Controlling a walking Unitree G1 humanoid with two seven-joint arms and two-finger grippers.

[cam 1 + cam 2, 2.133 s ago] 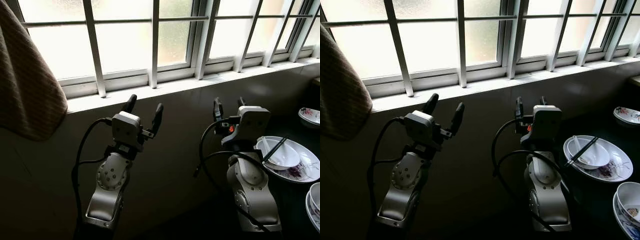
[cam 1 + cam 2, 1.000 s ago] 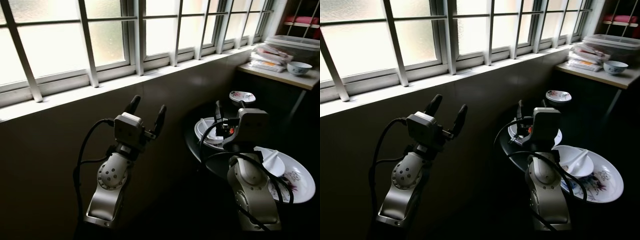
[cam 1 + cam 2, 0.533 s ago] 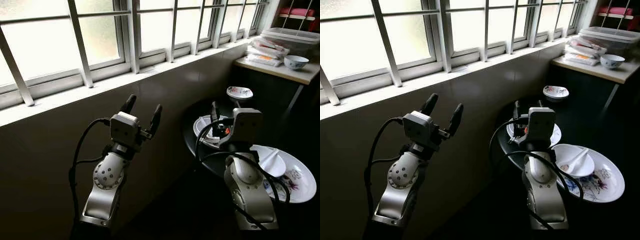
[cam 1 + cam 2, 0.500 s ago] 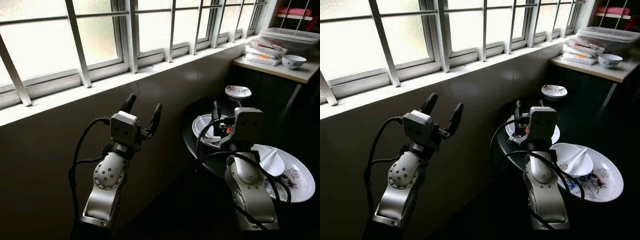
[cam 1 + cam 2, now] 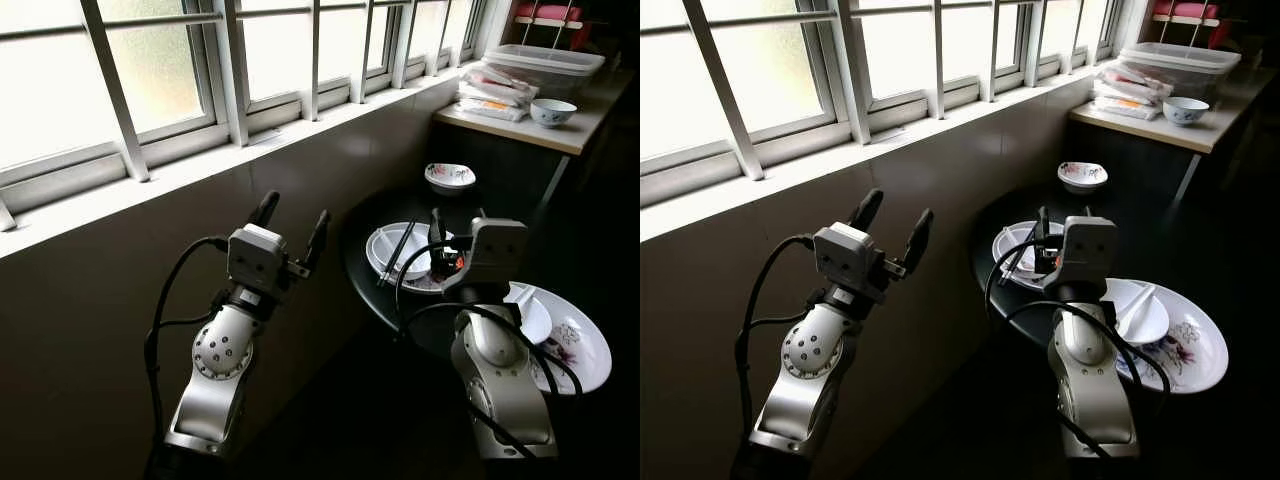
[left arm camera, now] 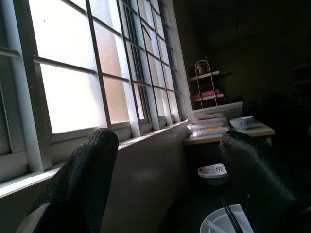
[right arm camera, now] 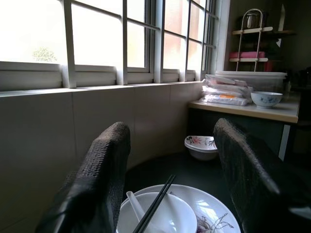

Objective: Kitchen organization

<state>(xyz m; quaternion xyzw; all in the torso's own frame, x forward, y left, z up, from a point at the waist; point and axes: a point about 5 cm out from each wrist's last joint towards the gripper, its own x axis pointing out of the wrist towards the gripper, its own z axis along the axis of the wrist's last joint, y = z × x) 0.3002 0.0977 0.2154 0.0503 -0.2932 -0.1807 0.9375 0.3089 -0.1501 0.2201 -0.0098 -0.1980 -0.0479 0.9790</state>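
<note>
Right wrist view, target: white plate with bowl and black chopsticks [image 7: 154, 206] just ahead, below right gripper [image 7: 170, 160]
Chopsticks axis: slanting away from it
Right gripper: wide open, empty
Left gripper [image 5: 291, 217]: open, empty, farther

- Daylight poured in through the barred window [image 5: 170, 70], and its frosted panes blew out to near white.
- The wall [image 5: 90, 330] under the sill stayed dim, and the floor sank almost to black.
- Backlight left the round table [image 5: 990, 285] dark, while the white plate [image 5: 1195, 350] caught a bright sheen.
- Both head views were sharp, with the window bars leaning at the edges.
- In the left wrist view, the near fingers [image 6: 80, 189] were soft, dark silhouettes against the glare.
</note>
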